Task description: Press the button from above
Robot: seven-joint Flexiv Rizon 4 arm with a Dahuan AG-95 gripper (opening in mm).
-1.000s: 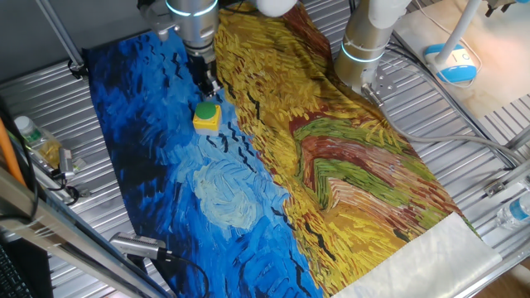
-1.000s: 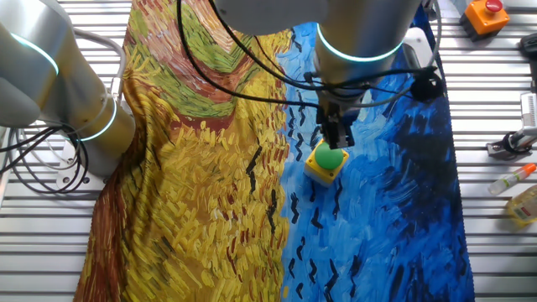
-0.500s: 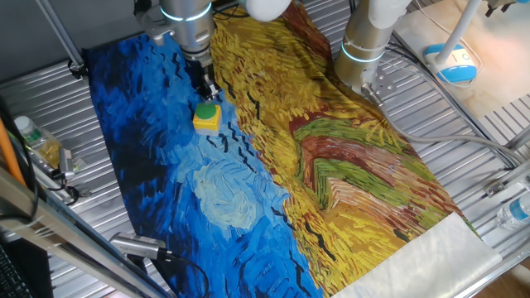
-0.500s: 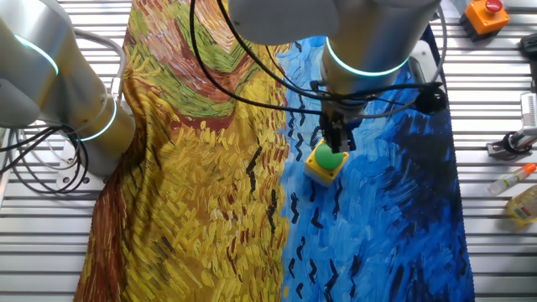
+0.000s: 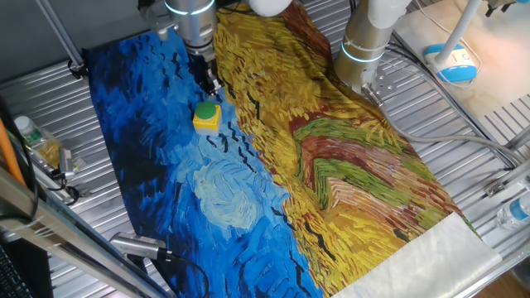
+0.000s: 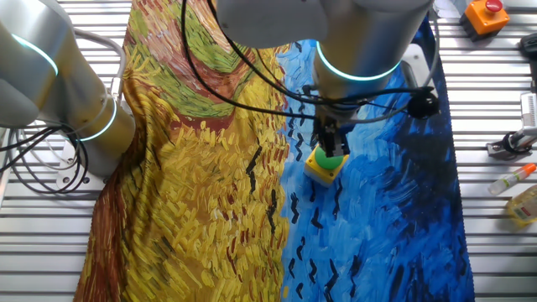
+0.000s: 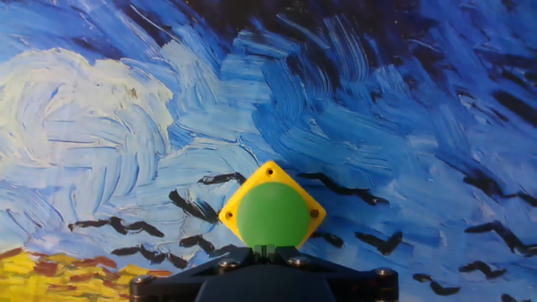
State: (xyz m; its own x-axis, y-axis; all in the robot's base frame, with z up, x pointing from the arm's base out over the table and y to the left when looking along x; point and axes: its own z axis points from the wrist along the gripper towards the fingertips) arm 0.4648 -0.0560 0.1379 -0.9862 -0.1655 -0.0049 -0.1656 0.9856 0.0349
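Blue painted cloth [image 5: 157, 165] is lying open around the yellow square button box with round green cap [image 5: 206, 116]; black jaws [image 6: 328, 148] are hovering above it, closed.

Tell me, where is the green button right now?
The button sits on the blue part of the painted cloth, right under the robot's hand, near where blue meets yellow.

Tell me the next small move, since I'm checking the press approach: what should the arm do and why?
Probably go straight down. In both fixed views the claw hangs just above the button, and the hand view shows the green cap near its bottom edge, roughly centred sideways, so little sideways correction seems needed before pressing.
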